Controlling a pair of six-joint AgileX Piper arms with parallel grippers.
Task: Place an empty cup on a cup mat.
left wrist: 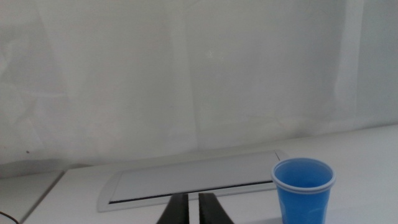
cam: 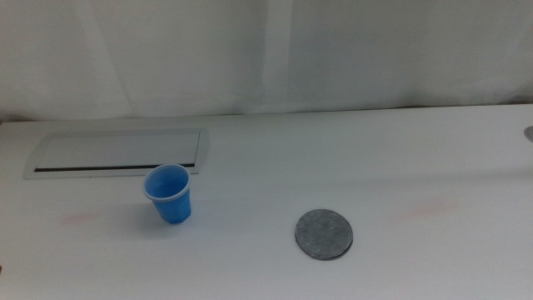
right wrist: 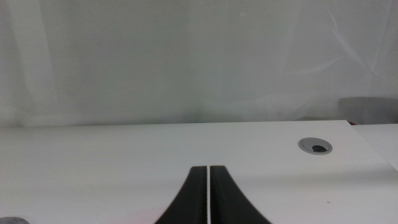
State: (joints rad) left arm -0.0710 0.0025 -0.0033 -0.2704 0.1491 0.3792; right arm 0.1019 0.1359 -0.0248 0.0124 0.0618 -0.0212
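White table [cam: 275,158] w/ a pale curtain behind, and both arms are out of the middle view. Blue cup [cam: 170,193] stands upright, empty, just in front of the white slotted panel [cam: 117,153]. Grey cup mat [cam: 324,234] lies flat, well apart from the cup, to its right. Left gripper [left wrist: 192,208] hangs low near the cup, jaws almost together w/ a slim gap, holding nothing. Right gripper [right wrist: 208,199] jaws pressed together, near a round grommet [right wrist: 315,146].

The middle view looks forward and down over the white table [cam: 266,158] from above, while both wrist views sit low near its surface facing the white curtain [right wrist: 186,56], the left one sharing the blue cup [cam: 170,193] and slotted panel [cam: 117,153] with it.
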